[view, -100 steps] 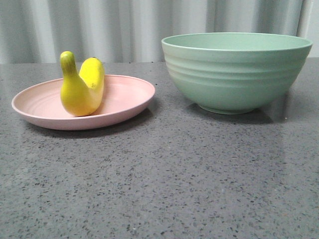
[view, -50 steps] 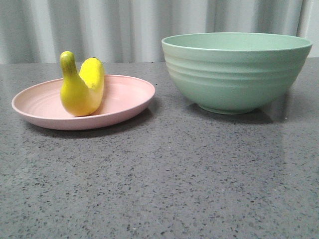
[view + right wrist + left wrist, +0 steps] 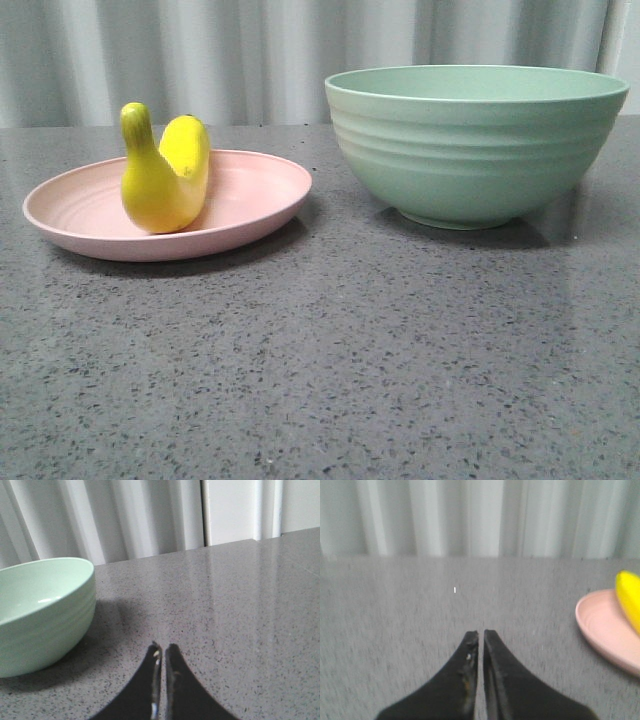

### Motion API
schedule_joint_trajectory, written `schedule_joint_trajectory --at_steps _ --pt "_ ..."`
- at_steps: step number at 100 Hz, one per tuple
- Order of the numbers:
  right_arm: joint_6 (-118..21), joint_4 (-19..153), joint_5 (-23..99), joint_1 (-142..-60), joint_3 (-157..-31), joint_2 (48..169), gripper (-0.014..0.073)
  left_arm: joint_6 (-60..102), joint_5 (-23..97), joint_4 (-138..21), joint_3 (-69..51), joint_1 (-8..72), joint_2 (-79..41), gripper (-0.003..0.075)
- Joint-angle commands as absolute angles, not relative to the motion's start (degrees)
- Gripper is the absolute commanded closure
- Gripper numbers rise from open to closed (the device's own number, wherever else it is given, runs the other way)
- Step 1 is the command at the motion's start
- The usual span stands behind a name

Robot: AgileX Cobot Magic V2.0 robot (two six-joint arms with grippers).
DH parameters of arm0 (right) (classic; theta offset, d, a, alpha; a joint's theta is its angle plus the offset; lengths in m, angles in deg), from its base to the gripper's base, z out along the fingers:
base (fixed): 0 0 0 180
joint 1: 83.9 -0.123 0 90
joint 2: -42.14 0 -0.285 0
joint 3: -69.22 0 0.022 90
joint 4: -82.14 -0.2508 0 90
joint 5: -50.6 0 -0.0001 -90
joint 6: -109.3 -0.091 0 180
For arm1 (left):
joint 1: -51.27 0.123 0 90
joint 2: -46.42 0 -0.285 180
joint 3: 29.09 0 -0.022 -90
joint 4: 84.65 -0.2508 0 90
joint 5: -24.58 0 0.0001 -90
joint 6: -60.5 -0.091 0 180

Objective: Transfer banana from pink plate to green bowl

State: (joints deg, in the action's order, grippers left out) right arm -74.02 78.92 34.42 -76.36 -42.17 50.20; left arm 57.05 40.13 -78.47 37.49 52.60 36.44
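We find the left gripper (image 3: 481, 636) with its two black fingers (image 3: 469, 652) drawn together, only a hairline slit between the tips and nothing held; it sits low over bare grey speckled table (image 3: 410, 610), well apart from the pink plate (image 3: 600, 630) seen at the edge of that wrist view. The right gripper (image 3: 163, 651) is in the same condition: its fingers (image 3: 176, 672) meet at the tips, empty, above the table near the green bowl (image 3: 40, 615) but not touching it. Moving outward to the front view, we see neither arm. The banana (image 3: 165, 175) lies on the pink plate (image 3: 250, 195), near the plate's centre. It is small, strongly curved and glossy yellow, resting on the belly of its curve so that both ends rise: the nearer end narrows to a greenish-yellow stem that stands upright, while the farther end is blunter and a brighter yellow. A faint highlight runs along its skin. The plate is shallow, pale pink and matte, with faint concentric rings inside its raised rim. The green bowl (image 3: 470, 150) stands to the plate's right, just beside it with a gap between them; it is deep, mint green and ribbed in horizontal bands. A pale pleated curtain (image 3: 250, 60) closes the background.
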Motion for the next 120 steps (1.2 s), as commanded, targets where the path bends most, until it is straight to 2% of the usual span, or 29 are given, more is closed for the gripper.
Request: schedule_joint_trajectory --at_steps 1,35,51,56,71,78,105,120 --pt "-73.70 79.62 33.89 -75.98 -47.64 53.53 0.0668 55.44 38.30 -78.49 31.54 52.82 33.28 0.0739" --pt "-73.70 79.75 23.93 -75.98 -58.46 66.98 0.0666 55.44 38.32 -78.49 23.05 52.82 24.17 0.0739" --pt "-73.70 79.84 25.16 -76.34 -58.88 69.13 0.0666 55.54 36.59 -78.49 22.77 52.82 21.86 0.0731" --pt "-73.70 79.84 24.88 -76.34 -58.88 69.13 0.0666 55.54 36.07 -78.49 22.77 52.82 21.49 0.0697" --pt "-73.70 79.84 23.81 -76.34 -58.67 69.13 0.0666 55.66 32.25 -76.46 22.77 52.82 21.49 0.0492" --pt "-73.70 79.84 23.82 -76.34 -58.67 69.13 0.0666 55.66 31.12 -75.30 22.88 52.82 21.49 0.0439" --pt "-73.70 79.84 24.05 -76.34 -58.45 69.13 0.0666 55.66 37.82 -74.16 18.88 52.82 16.31 0.0414" --pt "-73.70 79.84 25.75 -76.34 -57.07 69.13 0.0666 55.66 37.61 -72.26 15.50 51.80 10.69 0.0307"
